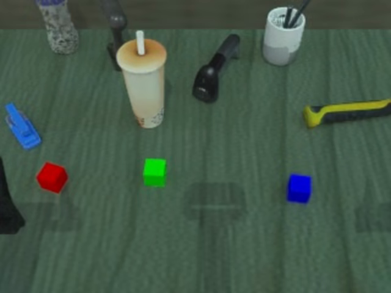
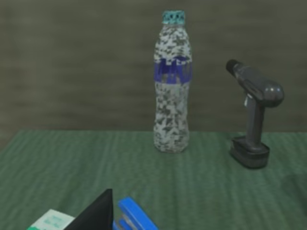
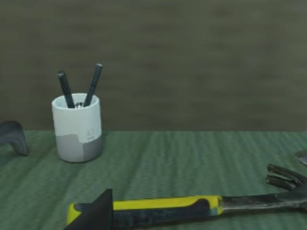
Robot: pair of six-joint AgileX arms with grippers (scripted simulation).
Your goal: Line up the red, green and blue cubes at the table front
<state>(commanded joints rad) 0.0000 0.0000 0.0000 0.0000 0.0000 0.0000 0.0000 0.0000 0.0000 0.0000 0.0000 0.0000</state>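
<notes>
Three small cubes lie apart on the dark green table (image 1: 244,256), roughly in a row across its middle. The red cube (image 1: 52,177) is at the left, the green cube (image 1: 154,172) left of centre, and the blue cube (image 1: 299,188) at the right, slightly nearer the front. My left arm (image 1: 7,210) shows as a dark shape at the left edge, just left of the red cube and not touching it. My right arm is outside the top view; only its shadow falls at the right edge. No cube appears in either wrist view.
A tall cup with a straw (image 1: 144,85) stands behind the green cube. A blue clip-like tool (image 1: 22,126) lies behind the red cube. A black scanner (image 1: 214,70), a white pen holder (image 1: 283,38), a bottle (image 1: 58,27), a drill (image 2: 254,120) and a yellow-handled hammer (image 1: 348,113) stand farther back.
</notes>
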